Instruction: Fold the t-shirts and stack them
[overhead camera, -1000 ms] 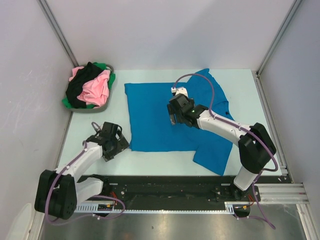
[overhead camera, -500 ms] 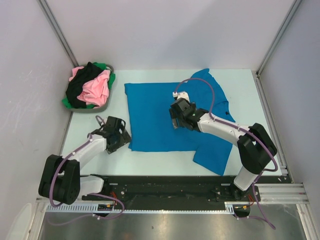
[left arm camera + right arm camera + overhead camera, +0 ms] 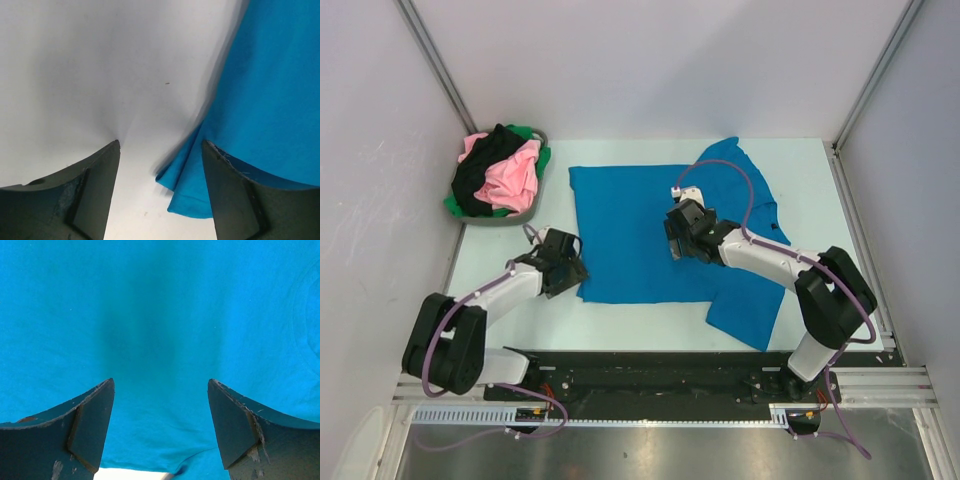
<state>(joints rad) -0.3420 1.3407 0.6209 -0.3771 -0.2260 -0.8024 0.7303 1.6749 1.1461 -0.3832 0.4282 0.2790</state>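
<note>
- The left gripper (image 3: pixel 567 270) has its fingers (image 3: pixel 95 190) spread wide and grasps nothing. In the left wrist view, only bare table (image 3: pixel 100 65) and one cloth corner lie between them.
- That corner belongs to the blue t-shirt (image 3: pixel 270 100). It sits low in the frame, nearer the right-hand finger, and whether that finger touches the cloth cannot be told.
- The right gripper (image 3: pixel 672 248) is also released, with its fingers (image 3: pixel 85 430) far apart over smooth blue cloth (image 3: pixel 160 305). Nothing is pinched, and whether the tips touch the fabric cannot be told.
- In the top view the blue t-shirt (image 3: pixel 625 230) lies spread flat across the middle of the table (image 3: pixel 810 180). One sleeve reaches the upper right and another part hangs toward the lower right.
- The shirt's left edge runs straight down to a lower-left corner just beside the left gripper.
- In the right wrist view a cloth edge crosses the bottom of the frame, with a sliver of table below it.
- Bare table shows left of the shirt and along its lower edge.
- The basket (image 3: pixel 510 218) sits at the upper left, well apart from the blue shirt. It holds a pink shirt (image 3: pixel 515 178), a black shirt (image 3: pixel 480 180) and a green shirt (image 3: pixel 455 205).
</note>
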